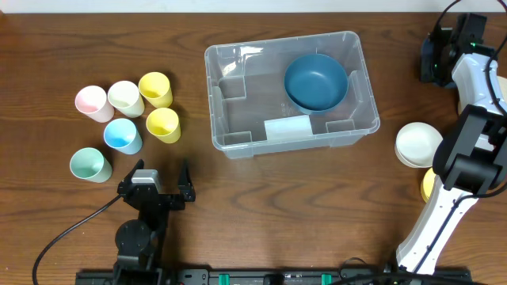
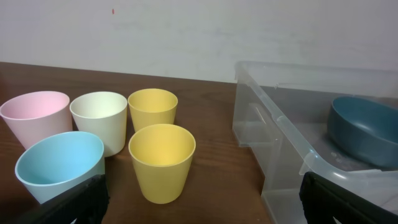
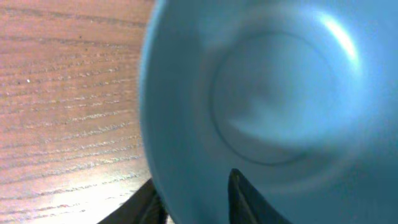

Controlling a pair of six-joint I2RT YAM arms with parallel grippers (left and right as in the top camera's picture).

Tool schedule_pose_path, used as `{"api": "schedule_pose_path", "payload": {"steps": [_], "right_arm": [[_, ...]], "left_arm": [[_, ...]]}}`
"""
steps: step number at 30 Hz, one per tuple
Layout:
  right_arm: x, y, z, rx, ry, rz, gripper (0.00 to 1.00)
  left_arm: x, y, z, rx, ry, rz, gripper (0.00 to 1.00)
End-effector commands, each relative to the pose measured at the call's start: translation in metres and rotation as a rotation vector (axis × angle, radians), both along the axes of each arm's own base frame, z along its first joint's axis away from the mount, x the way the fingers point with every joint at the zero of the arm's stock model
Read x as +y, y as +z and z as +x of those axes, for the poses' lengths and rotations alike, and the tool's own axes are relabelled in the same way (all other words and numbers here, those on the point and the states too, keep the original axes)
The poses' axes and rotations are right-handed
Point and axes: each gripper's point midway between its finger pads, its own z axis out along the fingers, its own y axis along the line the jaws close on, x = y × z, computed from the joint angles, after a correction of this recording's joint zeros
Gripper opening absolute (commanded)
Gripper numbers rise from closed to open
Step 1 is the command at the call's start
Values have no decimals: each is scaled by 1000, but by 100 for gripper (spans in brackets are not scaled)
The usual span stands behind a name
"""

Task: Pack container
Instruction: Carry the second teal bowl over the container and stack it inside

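The clear container (image 1: 238, 146) sits mid-table with a dark blue bowl (image 1: 315, 81) in its right half. It also shows at the right of the left wrist view as the container (image 2: 280, 124) holding the dark bowl (image 2: 364, 130). My left gripper (image 1: 156, 176) rests open near the front edge, and in its own view the left gripper (image 2: 202, 205) is empty. My right gripper (image 3: 196, 199) is closing on the rim of a light blue bowl (image 3: 267, 93), one finger inside and one outside. In the overhead view that bowl is hidden under the right arm (image 1: 475, 79).
Several cups stand left of the container: pink (image 1: 92, 102), cream (image 1: 125, 96), two yellow (image 1: 155, 89) (image 1: 163, 123), blue (image 1: 123, 135) and green (image 1: 89, 165). A white bowl (image 1: 417, 145) and a yellow bowl (image 1: 428, 186) lie at the right by the arm.
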Motion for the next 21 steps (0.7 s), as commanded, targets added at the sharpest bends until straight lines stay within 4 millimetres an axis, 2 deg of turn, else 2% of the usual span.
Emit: {"api": "schedule_pose_path", "payload": {"steps": [1,7,12,17,21], "right_arm": [[3,-7,1,9,-16,15,25],[17,-8,3,9,-3,40,12],[42,-8,10,5,31,52,1],[77,-1,22,-9,94,49,1],[108,21,33,-27,146,47,1]], "left_arm": [[3,-18,0,49,12,20,98],[3,-18,0,49,12,20,98],[3,-18,0,49,12,20,98],[3,-18,0,49,12,20,98],[3,-18,0,49,12,20,98]]}}
